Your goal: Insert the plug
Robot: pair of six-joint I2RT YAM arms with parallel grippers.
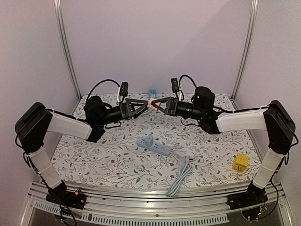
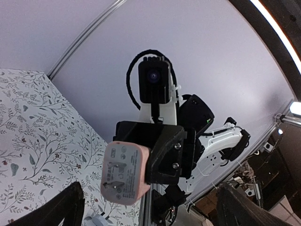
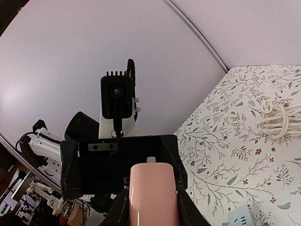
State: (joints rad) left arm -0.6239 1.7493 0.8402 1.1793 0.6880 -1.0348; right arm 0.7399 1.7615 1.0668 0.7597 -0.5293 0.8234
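Pink plug [image 1: 151, 104], floral tablecloth [image 1: 94, 160], yellow cube [image 1: 241, 163]

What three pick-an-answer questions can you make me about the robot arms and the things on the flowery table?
1. Where is the yellow block?
A) lying on the right side of the table
B) up in the air between the arms
C) on the floor

2. What colour is the plug held up in the air?
A) green
B) pink
C) black

3. Which gripper is shut on the plug?
A) left gripper
B) neither
C) right gripper

Answers:
1 A: the top view shows the block lying on the flowery cloth at the right.
2 B: both wrist views show a pink body.
3 C: the right wrist view shows the plug squeezed between that gripper's own fingers, while the left gripper's fingers stand wide apart.
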